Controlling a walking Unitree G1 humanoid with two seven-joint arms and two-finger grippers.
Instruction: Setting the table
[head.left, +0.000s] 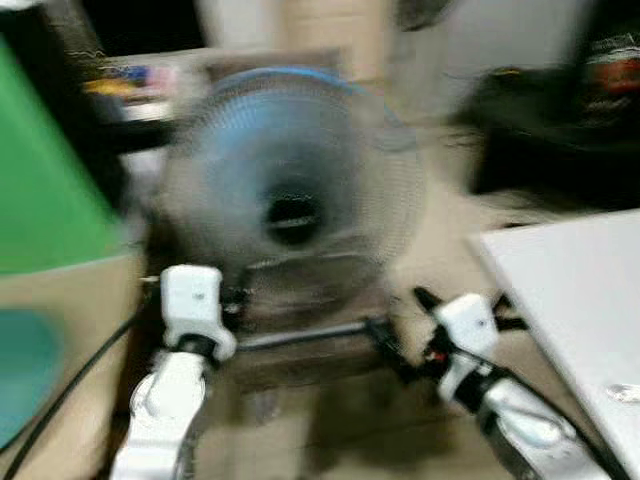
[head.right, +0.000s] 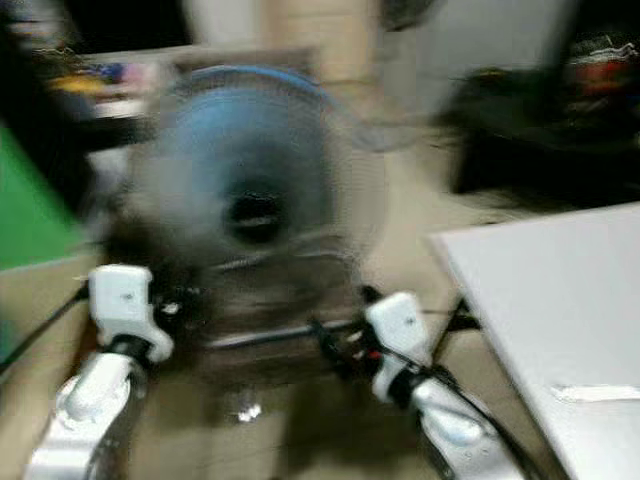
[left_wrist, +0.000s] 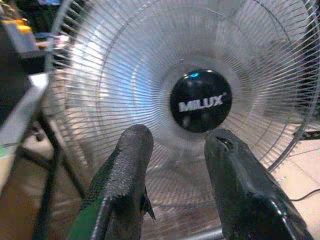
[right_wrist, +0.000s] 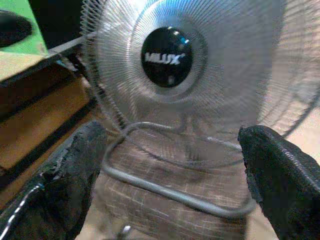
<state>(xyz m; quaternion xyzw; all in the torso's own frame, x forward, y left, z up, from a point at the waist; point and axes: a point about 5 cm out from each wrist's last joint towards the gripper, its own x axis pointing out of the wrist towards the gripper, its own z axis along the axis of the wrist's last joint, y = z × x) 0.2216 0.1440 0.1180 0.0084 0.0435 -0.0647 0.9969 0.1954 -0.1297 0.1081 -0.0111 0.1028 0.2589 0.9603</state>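
Robot faces a floor fan, the table off to its left, with nothing yet in hand.

A large wire-caged fan (head.left: 290, 190), badged MILUX at its hub, stands directly ahead on a tubular foot, while a pale surface (head.left: 585, 310) edges in at the right with a small, unclear object near its front corner. The head views are blurred, which suggests the robot is on the move. The left gripper (left_wrist: 175, 185) points at the fan, fingers a narrow gap apart and empty; the right gripper (right_wrist: 170, 185) is spread wide, also empty. By these signs the task is at its approach stage: the next move calls for turning left toward the table and finding tableware.
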